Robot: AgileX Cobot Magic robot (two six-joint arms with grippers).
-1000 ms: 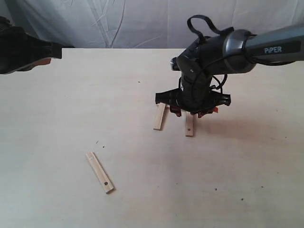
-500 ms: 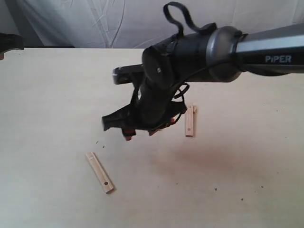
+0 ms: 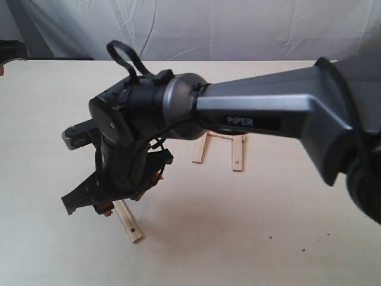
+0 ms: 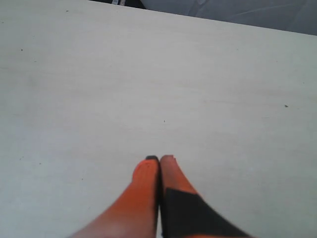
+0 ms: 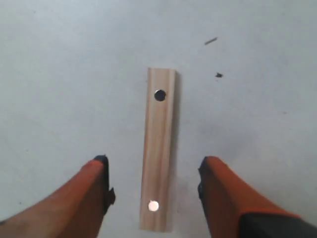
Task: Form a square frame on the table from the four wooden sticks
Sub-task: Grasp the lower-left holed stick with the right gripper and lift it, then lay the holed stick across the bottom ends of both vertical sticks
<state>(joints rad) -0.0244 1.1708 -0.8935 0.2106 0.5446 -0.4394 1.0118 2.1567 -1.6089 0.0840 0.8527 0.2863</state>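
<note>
One wooden stick [image 5: 158, 148] with a dark hole near its far end and a bright spot near its close end lies flat on the table [image 5: 59, 74]. My right gripper [image 5: 153, 166] hangs open above it, one orange finger on each side, not touching. In the exterior view this gripper [image 3: 122, 202] hides only one end of that stick [image 3: 131, 225]. Three other sticks form a U: a left strip [image 3: 199, 149], a right strip [image 3: 237, 156] and a cross strip [image 3: 221, 136]. My left gripper [image 4: 159, 159] is shut on nothing above bare table [image 4: 148, 74].
The right arm's big dark body [image 3: 143, 131] stretches across the middle of the exterior view. Two tiny dark specks [image 5: 218, 75] lie beyond the stick's far end. A white cloth backdrop [image 3: 196, 27] hangs behind the table's far edge.
The right arm has swung from the three grouped sticks toward the left and front, and now hovers over the lone stick. The left arm has withdrawn to the far left edge.
</note>
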